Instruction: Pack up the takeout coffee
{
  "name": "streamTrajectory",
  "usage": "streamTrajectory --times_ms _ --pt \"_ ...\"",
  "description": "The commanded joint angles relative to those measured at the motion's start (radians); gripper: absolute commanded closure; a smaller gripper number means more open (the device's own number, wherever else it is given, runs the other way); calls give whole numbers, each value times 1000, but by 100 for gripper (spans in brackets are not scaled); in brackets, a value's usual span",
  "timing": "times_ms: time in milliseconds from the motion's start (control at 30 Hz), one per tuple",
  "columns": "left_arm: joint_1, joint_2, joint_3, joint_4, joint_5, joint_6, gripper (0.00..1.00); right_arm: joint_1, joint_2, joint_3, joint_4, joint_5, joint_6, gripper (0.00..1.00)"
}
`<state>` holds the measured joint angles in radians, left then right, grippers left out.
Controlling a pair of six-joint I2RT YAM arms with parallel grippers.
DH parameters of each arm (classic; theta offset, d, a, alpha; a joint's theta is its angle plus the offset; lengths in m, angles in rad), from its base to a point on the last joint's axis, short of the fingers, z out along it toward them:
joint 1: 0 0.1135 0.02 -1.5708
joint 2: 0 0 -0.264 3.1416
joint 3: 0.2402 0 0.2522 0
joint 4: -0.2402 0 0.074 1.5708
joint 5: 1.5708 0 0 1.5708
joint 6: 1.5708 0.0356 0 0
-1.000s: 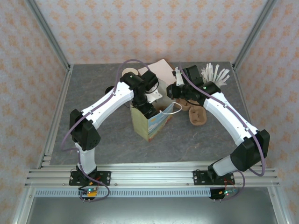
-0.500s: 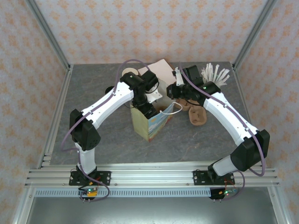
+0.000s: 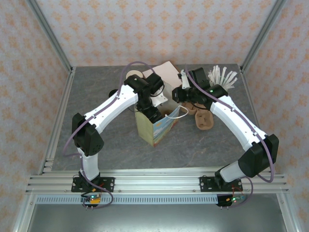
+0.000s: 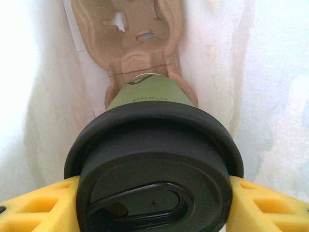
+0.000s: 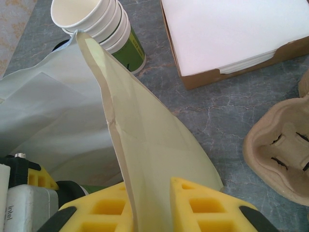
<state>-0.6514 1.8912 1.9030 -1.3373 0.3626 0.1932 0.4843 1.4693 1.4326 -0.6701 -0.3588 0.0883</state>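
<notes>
One grey marbled table (image 3: 106, 152) carries two white arms. The left arm (image 3: 116, 104) bends at the elbow and points its wrist down into the open top of one tall cream paper bag (image 3: 155, 130). The right arm (image 3: 236, 121) arcs in to the bag's rim. One brown cardboard box (image 3: 164, 71) of white sheets sits behind the bag. One brown moulded-pulp carrier (image 4: 130, 34) lies on the bag's floor, and a second carrier (image 3: 204, 121) lies on the table. One stack of lidless cream cups (image 5: 96, 21) stands beside the bag. The right gripper (image 5: 149, 208) pinches the bag's edge. The left gripper (image 4: 154, 212) is clamped on the one takeout coffee (image 4: 145, 94), a green-and-cream paper cup under a round black lid (image 4: 154, 145), upright inside the bag above the carrier.
</notes>
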Motion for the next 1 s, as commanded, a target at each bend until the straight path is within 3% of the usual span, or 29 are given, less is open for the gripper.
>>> streamTrajectory --times_ms 0,967 --pt "10 -2 -5 -23 10 19 68 12 17 12 -26 16 -12 79" --pt "10 8 8 -29 -8 -9 68 13 17 10 -25 20 -10 79"
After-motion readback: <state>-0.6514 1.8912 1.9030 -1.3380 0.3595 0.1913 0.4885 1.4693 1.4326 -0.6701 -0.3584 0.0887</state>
